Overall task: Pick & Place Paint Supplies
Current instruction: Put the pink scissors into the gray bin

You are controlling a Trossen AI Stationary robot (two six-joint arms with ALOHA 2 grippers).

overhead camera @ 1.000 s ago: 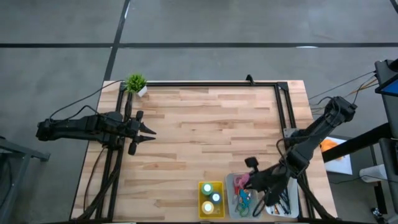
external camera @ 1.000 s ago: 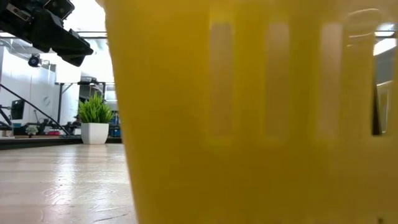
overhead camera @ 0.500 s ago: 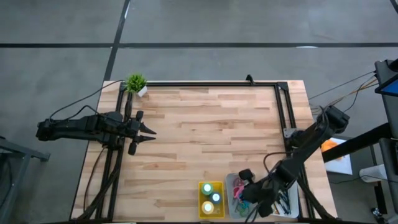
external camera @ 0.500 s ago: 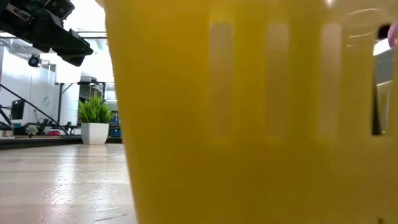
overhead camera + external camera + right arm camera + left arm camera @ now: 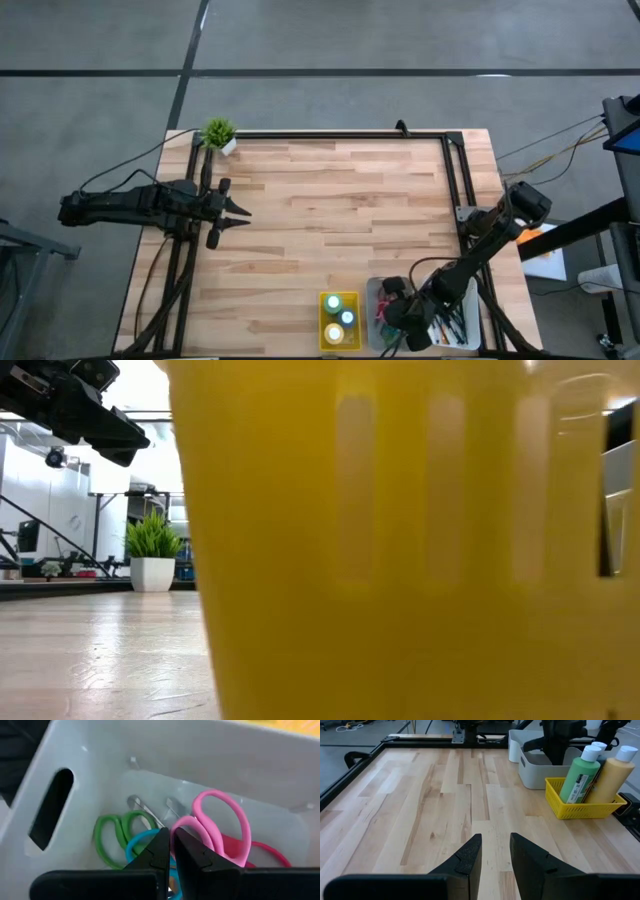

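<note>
I find the table (image 5: 330,220) bare across its middle and far side, so passage there is free. The plant (image 5: 218,133) stands at the far left corner. Along the near edge the yellow tray (image 5: 322,300) with bottles (image 5: 580,775), the grey tray (image 5: 372,290) and the white tray (image 5: 474,322) sit side by side, blocking it. Scissors (image 5: 215,827) crowd the grey tray's floor.

The blurred yellow slotted plastic tray (image 5: 400,560) blocked most of my low view. My right pincer (image 5: 171,851) hid where the pink-handled scissors (image 5: 220,832) crossed the blue-handled pair (image 5: 137,845).
</note>
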